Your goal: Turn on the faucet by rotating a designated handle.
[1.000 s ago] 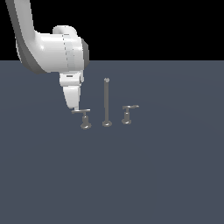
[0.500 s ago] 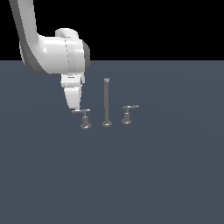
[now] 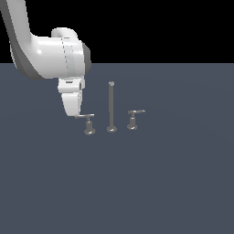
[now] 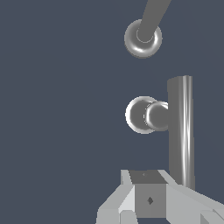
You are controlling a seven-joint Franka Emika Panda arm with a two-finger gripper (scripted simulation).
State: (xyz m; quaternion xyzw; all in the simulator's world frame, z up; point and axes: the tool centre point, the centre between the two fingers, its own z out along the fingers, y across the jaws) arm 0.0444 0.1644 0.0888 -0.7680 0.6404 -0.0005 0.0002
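The faucet stands on the dark floor as a tall thin post (image 3: pixel 111 107) with two low T-shaped levers. The handle (image 3: pixel 87 119), with the longer bar, is on the exterior view's left. The shorter-bar lever (image 3: pixel 134 116) is on the right. My gripper (image 3: pixel 74 113) points down, its fingers together, with the tips at the outer end of the handle's bar. In the wrist view the gripper (image 4: pixel 149 202) sits against one end of the handle's long bar (image 4: pixel 180 131), beside its stem, with the post's round foot (image 4: pixel 143 38) beyond.
The white arm (image 3: pixel 50 57) rises to the exterior view's upper left above the handle. The flat dark grey floor (image 3: pixel 137 183) spreads all around the faucet.
The arm's upper part has leaned slightly to the exterior view's left. The gripper stays at the end of the handle's bar, and the bar has not visibly turned.
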